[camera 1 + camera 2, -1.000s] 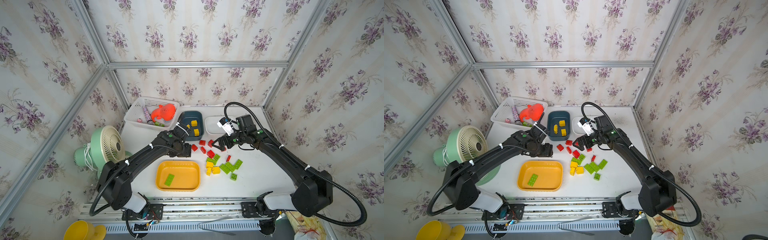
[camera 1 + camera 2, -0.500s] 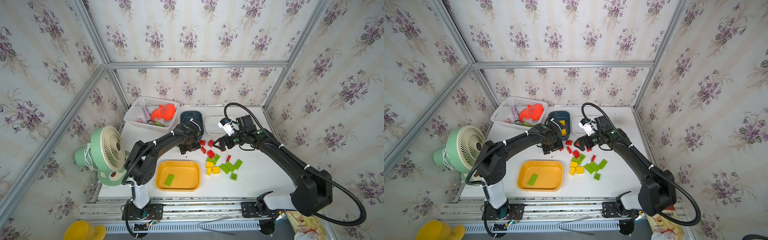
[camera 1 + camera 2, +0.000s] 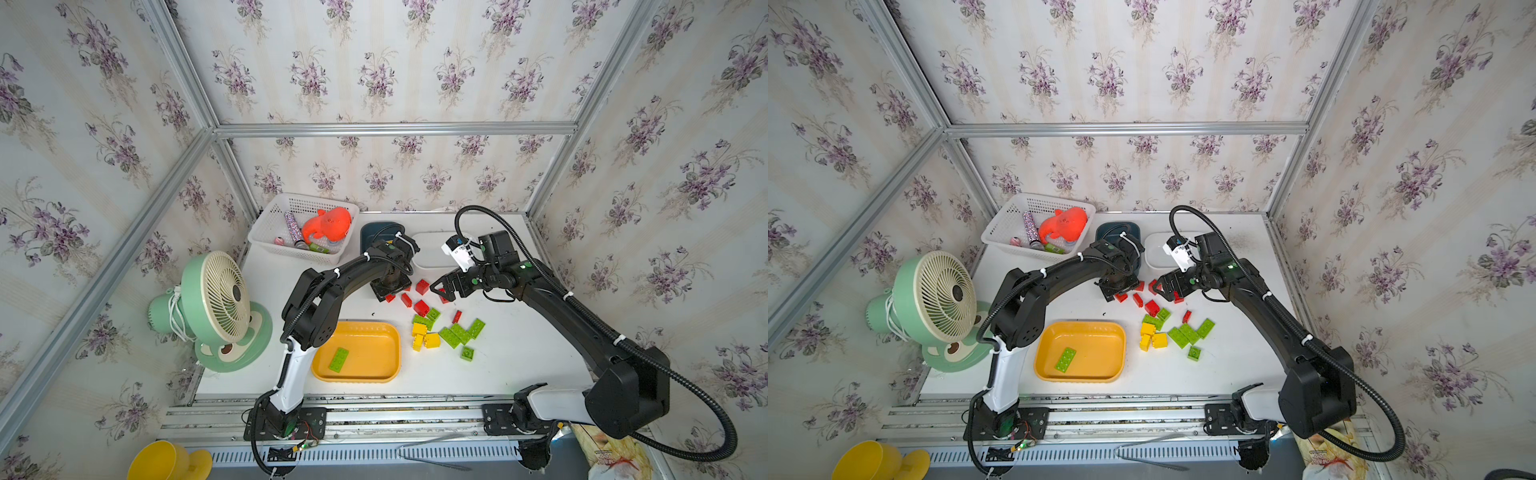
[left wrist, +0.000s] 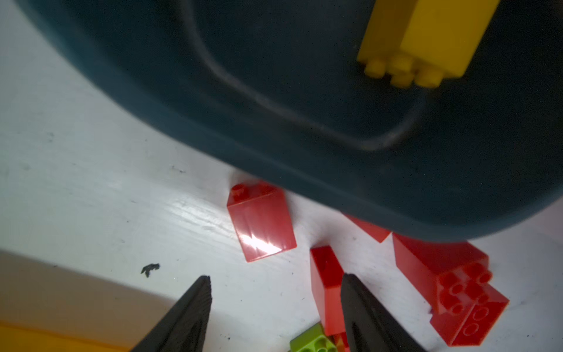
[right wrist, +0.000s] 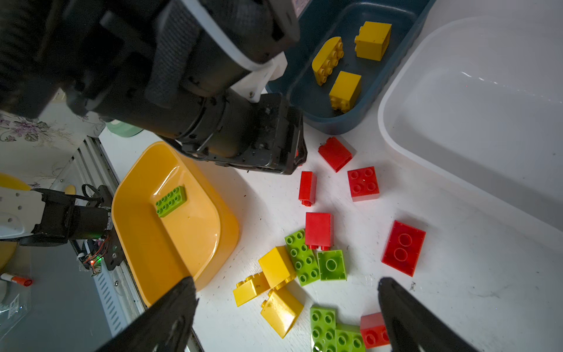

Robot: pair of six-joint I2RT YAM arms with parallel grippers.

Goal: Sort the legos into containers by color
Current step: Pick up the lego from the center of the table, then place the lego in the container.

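Note:
My left gripper [image 4: 275, 283] hangs low over the table by the dark teal tray's [image 4: 274, 91] near rim, in both top views [image 3: 388, 286] [image 3: 1119, 286]. Its jaws stand open, and a red lego [image 4: 326, 289] lies on the table below the fingers. Other red legos [image 3: 421, 307] lie around it. My right gripper [image 5: 286, 292] is wide open and empty above the mixed pile of green [image 5: 301, 259] and yellow legos [image 5: 275, 268]. Three yellow legos [image 5: 345, 91] lie in the teal tray [image 5: 307, 91]. One green lego [image 5: 170, 201] lies in the orange-yellow tray [image 3: 374, 357]. The white tray [image 5: 487, 106] holds nothing.
A white lattice basket [image 3: 299, 224] with an orange toy [image 3: 328, 224] stands at the back left. A green fan [image 3: 216, 307] stands on the table's left edge. A yellow bowl [image 3: 162, 461] sits below the front rail.
The left arm's elbow has swung in over the table and its gripper has shifted right, over the red legos by the teal tray, jaws slightly narrower. The right arm has not moved.

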